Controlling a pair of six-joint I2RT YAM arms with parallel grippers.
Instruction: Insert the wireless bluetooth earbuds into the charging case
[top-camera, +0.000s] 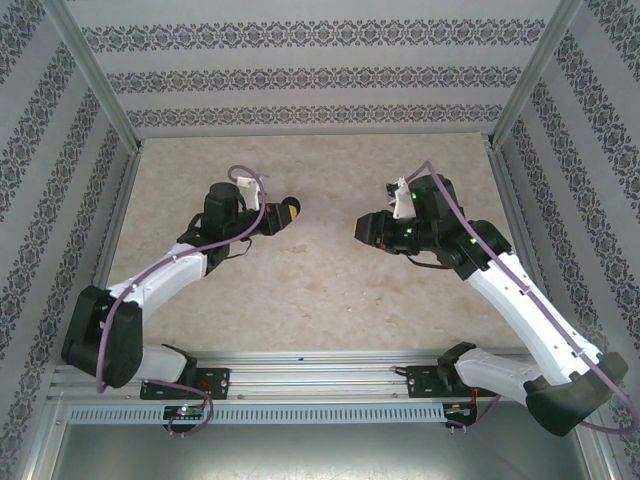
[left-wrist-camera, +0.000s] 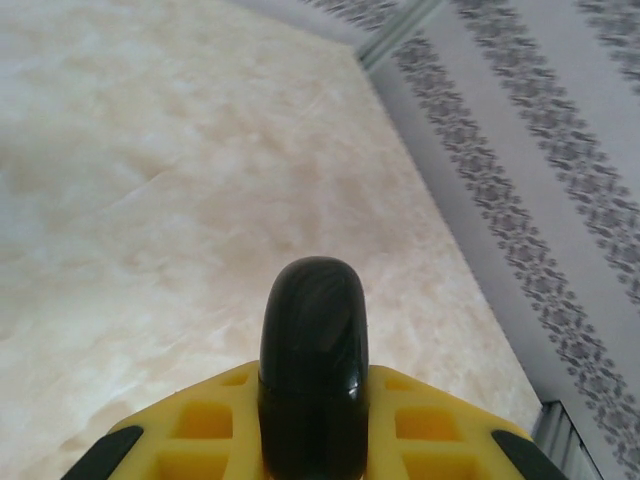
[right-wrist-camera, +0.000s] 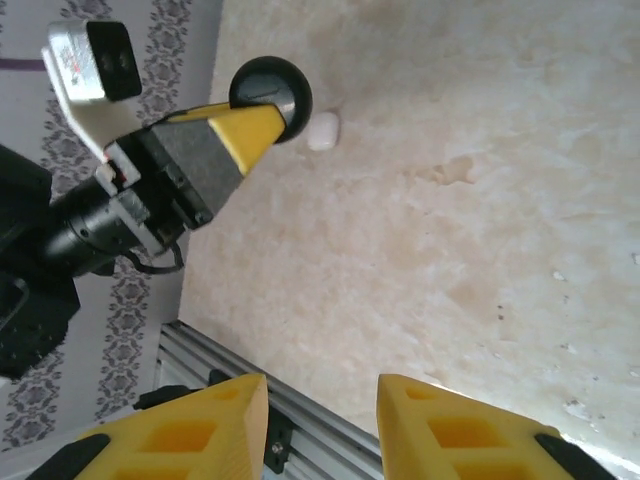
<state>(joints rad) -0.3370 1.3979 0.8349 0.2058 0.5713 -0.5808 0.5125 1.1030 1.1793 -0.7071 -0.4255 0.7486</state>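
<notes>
Now — left claw (top-camera: 288, 212) clamped on black round case (left-wrist-camera: 313, 340) | right claw (right-wrist-camera: 320, 402) parted, empty

No text, label, brand or number can be read anywhere

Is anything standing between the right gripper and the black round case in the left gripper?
Nothing visible does. The right gripper is open and empty, the left gripper is shut on the black round case, and between them lies bare table. A small white object lies on the table near the case, not between.
</notes>
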